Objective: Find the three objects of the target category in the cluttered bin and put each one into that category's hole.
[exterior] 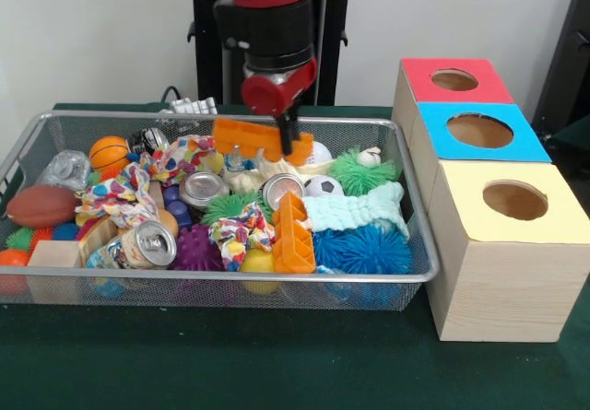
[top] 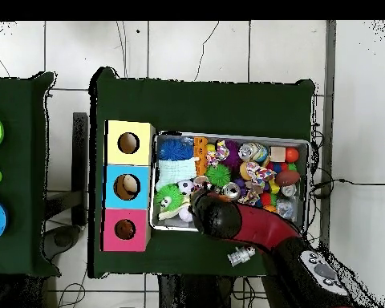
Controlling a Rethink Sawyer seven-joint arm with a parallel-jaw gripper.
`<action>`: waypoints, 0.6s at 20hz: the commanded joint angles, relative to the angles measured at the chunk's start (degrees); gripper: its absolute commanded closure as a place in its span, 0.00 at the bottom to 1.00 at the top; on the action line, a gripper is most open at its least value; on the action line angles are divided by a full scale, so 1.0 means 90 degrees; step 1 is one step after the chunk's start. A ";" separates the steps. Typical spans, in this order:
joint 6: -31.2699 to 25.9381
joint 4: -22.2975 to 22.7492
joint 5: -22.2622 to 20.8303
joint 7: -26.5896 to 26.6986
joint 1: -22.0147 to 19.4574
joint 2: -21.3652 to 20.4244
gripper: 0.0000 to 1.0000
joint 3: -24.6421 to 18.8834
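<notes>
The wire mesh bin is packed with toys; it also shows in the overhead view. My gripper hangs over the bin's far middle, shut on a long orange plastic block held just above the clutter. A rounded yellow toy lies at the front wall, half hidden under a patterned cloth; I cannot tell what it is. No duckling shows plainly. In the overhead view my arm covers the gripper.
Three wooden boxes with round top holes stand right of the bin: red, blue, yellow. A second orange block, blue spiky balls, cans, a football and a mint cloth fill the bin.
</notes>
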State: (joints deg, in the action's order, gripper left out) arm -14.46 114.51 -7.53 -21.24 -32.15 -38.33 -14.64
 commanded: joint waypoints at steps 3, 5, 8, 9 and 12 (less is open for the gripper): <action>-0.0463 0.0798 0.0711 -0.2103 0.0246 -0.0256 1.00 -0.0480; -0.0466 0.0661 0.0773 -0.2013 0.0285 -0.0148 1.00 -0.0429; -0.0387 0.0556 0.0802 -0.1857 0.0256 -0.0034 1.00 -0.0452; -0.0382 0.0509 0.0812 -0.1827 0.0252 -0.0001 1.00 -0.0452; -0.0352 0.0548 0.0751 -0.1714 0.0118 -0.0022 1.00 -0.0467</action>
State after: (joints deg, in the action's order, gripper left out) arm -14.46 119.44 -3.81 -21.40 -29.49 -39.69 -15.22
